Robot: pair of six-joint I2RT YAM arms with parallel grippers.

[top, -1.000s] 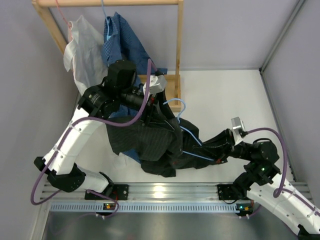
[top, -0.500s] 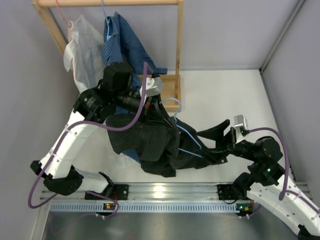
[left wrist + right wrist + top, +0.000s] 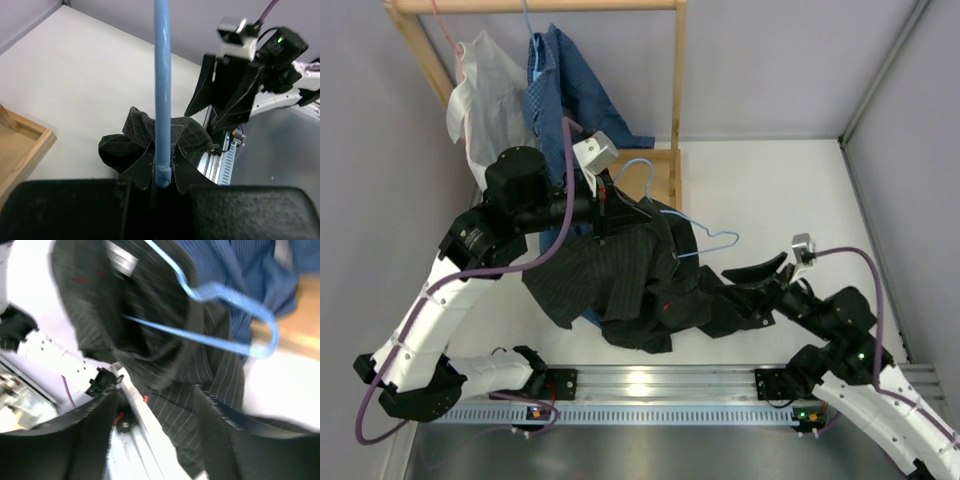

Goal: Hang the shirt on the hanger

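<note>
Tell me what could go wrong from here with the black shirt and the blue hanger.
The left gripper pinches the hanger and bunched shirt together, so the wire may slip or twist under the cloth's weight. The right gripper is open, so nothing else steadies the shirt, which could slide off. The hanger's hook juts free and might snag the cloth.

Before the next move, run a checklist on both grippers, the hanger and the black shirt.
1. Left gripper shut on the hanger: ok, wire clamped between its fingers, the shirt bunched beside it.
2. Shirt fully on the hanger: not ok, one hanger corner sticks out bare.
3. Right gripper ready to grasp: ok, jaws wide apart with fabric still beyond them.
4. Shirt lifted off the table: cannot tell.
5. Hanger clear of the wooden rack: cannot tell from above.
</note>
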